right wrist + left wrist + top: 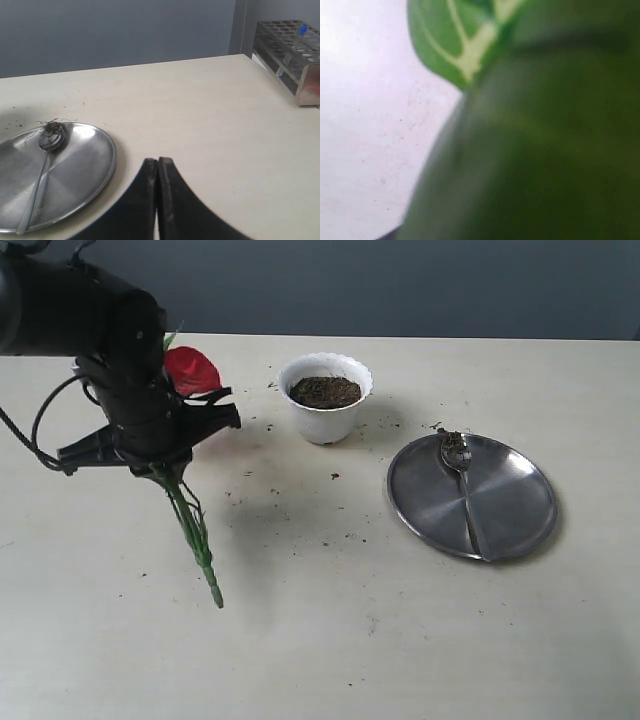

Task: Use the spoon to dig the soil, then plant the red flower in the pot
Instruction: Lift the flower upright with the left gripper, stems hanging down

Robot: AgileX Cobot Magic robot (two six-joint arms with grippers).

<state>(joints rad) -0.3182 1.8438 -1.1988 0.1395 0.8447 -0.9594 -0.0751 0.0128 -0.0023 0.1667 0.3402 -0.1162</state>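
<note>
Across the left wrist view, the red flower's leaf (pixel 455 35) looms blurred.

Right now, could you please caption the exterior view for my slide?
Left gripper holds red flower beside pot of soil; spoon rests on plate.
</note>
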